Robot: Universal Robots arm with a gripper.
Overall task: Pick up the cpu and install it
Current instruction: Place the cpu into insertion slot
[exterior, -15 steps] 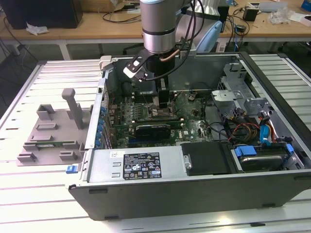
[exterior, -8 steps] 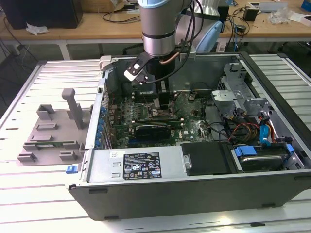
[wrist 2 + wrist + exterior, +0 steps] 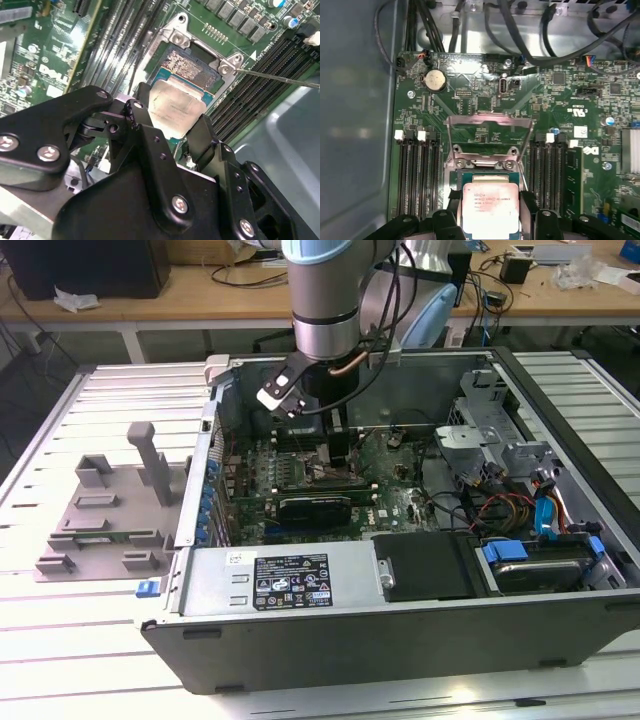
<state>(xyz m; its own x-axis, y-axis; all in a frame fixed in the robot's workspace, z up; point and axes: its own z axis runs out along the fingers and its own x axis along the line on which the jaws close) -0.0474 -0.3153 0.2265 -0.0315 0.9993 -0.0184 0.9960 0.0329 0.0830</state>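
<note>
Over the open case (image 3: 400,625) on the desk (image 3: 70,660), the exterior view has the arm (image 3: 325,300) reaching down so that its tool (image 3: 338,445) hangs just above the board (image 3: 395,502). The grey fixture (image 3: 110,505) stands on the desk toward the exterior view's left, well apart from the case's inside. In the second wrist view, the tool's two black fingers (image 3: 202,137) are pressed onto opposite edges of the cpu (image 3: 176,111) and carry it silver side up, close over the socket (image 3: 192,67). The chip covers the near part of the socket while the contact field on the far side lies bare, so I judge it not yet seated. A thin lever (image 3: 275,77) runs free beside the socket. In the first wrist view the cpu sits between the fingers at the socket's near edge, and the metal frame (image 3: 490,132) stands swung up and open beyond it. By my reading the pickup is done and the chip has been brought to the socket. Seating it, letting go of it and clamping the frame are not yet done.
</note>
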